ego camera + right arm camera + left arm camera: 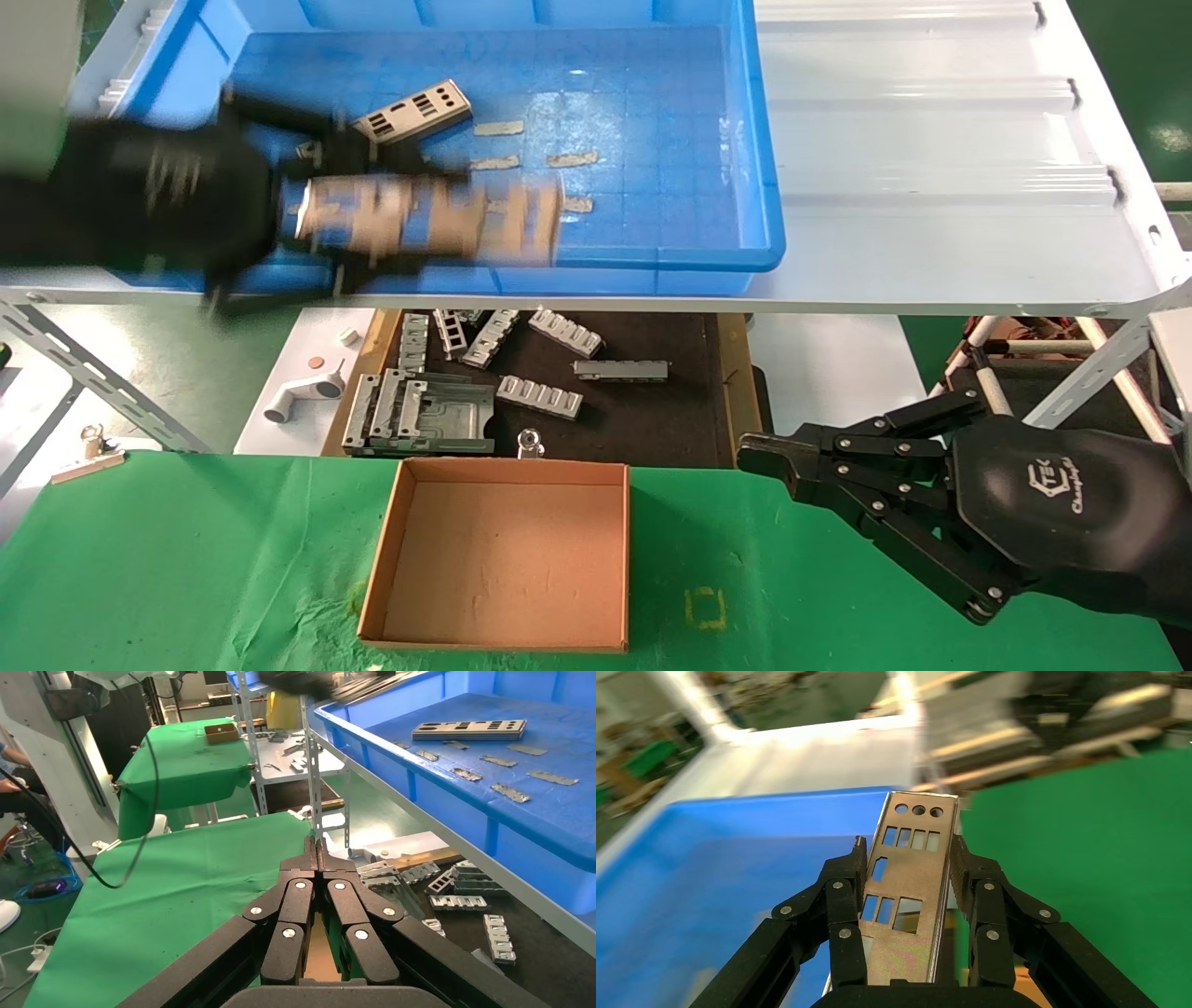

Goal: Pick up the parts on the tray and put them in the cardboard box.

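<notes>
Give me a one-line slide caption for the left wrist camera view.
Left gripper shut on a silver metal plate, carrying it above the blue tray toward the green table.

Green-clothed table (792, 596) — cardboard box (503, 559)

Left gripper (916, 864) raised, arm blurred, fingers (843, 903) clamped either side of a load; right gripper (320, 846) parked low, fingertips together.

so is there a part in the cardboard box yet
No, the cardboard box shows only its bare brown floor, while the left gripper holds one part over the tray.
</notes>
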Available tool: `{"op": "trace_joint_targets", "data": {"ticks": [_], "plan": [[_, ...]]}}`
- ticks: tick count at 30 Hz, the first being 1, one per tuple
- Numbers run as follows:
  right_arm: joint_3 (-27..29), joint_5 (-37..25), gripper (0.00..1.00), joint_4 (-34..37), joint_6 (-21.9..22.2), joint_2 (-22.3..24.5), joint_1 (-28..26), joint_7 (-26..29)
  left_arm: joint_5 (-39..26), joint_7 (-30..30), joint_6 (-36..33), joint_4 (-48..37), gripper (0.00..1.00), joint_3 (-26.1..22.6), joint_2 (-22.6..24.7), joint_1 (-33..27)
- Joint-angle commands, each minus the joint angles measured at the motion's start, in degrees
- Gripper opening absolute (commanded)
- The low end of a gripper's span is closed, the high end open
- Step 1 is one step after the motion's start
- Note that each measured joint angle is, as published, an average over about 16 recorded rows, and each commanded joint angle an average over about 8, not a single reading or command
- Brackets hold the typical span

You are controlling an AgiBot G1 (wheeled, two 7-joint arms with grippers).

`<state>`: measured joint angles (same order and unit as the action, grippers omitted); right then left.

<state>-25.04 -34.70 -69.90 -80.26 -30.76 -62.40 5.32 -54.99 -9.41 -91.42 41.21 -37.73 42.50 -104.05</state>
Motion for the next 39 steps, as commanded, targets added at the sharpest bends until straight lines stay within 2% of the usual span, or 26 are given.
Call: {"op": "trace_joint_targets", "data": {"ticks": [1,6,11,18,26,28,34,35,36,39], "plan": [[0.00,0.00,0.00,0.00,0.00,0.00,0.00,0.00,4.39,1.85,-0.03,7.32,0.00,-2.53,-3.07,2.21],[0.00,0.00,0.00,0.00,0.00,0.00,0.00,0.00,4.10,0.88,3.38,14.41,0.00,-6.74,-6.03,7.84],[0.00,0.00,0.00,0.00,0.00,0.00,0.00,0.00,1.30,-0.87,11.64,20.40,0.00,-9.12,-6.35,16.94],[0.00,0.00,0.00,0.00,0.00,0.00,0.00,0.00,-3.36,-0.78,25.84,26.35,0.00,-11.92,-4.35,27.61],[0.00,0.00,0.00,0.00,0.00,0.00,0.00,0.00,-9.44,3.43,36.59,26.96,0.00,-14.92,-1.19,32.28],[0.00,0.00,0.00,0.00,0.00,0.00,0.00,0.00,-10.09,4.44,37.99,26.54,0.10,-15.29,-0.51,32.72],[0.00,0.00,0.00,0.00,0.00,0.00,0.00,0.00,-10.72,6.57,39.18,24.87,0.85,-16.12,1.03,33.16],[0.00,0.00,0.00,0.00,0.00,0.00,0.00,0.00,-10.83,6.75,39.12,24.58,0.94,-16.27,1.22,33.14],[0.00,0.00,0.00,0.00,0.00,0.00,0.00,0.00,-10.90,6.93,39.00,24.31,1.00,-16.40,1.38,33.12],[0.00,0.00,0.00,0.00,0.00,0.00,0.00,0.00,-11.17,7.08,38.74,23.61,1.00,-16.71,1.78,33.05]]}}
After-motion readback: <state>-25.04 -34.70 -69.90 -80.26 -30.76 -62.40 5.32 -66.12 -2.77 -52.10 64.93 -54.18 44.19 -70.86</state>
